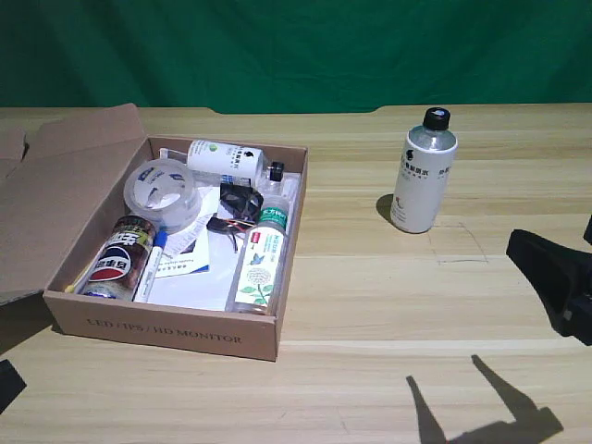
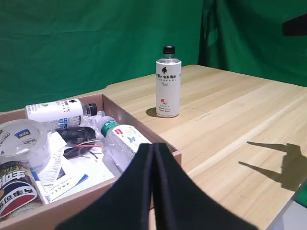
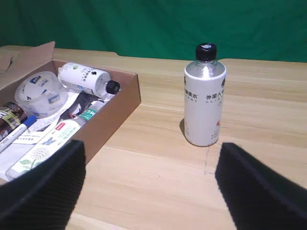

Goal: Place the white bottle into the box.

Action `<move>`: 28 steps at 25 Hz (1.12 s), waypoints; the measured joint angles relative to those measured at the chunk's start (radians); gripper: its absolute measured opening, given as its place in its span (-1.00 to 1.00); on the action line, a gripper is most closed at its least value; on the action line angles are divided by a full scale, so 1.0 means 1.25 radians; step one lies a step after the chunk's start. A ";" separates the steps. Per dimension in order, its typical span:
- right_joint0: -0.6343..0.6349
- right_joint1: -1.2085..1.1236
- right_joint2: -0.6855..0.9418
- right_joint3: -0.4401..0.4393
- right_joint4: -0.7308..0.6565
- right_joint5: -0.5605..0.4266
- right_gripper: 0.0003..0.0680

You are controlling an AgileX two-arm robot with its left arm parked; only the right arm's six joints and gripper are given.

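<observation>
The white bottle [image 1: 423, 171] [image 2: 168, 84] [image 3: 205, 98] stands upright on the wooden table, black cap on, apart from the box, toward the exterior view's right. The brown cardboard box [image 1: 166, 328] [image 2: 144, 127] [image 3: 115, 115] sits open at the exterior view's left, with several items inside. My right gripper [image 1: 548, 277] [image 3: 148, 158] hangs low at the exterior view's right edge, nearer the camera than the bottle. It is open, with nothing between its fingers. In the right wrist view the bottle stands ahead, between the two spread fingers [image 3: 43, 187].
Inside the box lie a second white bottle with a green logo [image 1: 227, 160], a round plastic tub, a clear green-banded bottle [image 1: 261, 259], a cola can [image 1: 120, 259] and papers. The box flap [image 1: 55, 185] spreads left. The parked left gripper [image 2: 153, 191] stays by the box.
</observation>
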State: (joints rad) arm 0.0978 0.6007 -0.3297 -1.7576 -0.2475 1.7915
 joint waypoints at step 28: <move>0.062 0.638 -0.373 0.006 0.083 0.077 0.98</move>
State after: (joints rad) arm 0.1756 1.3979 -0.7965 -1.7503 -0.1439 1.8878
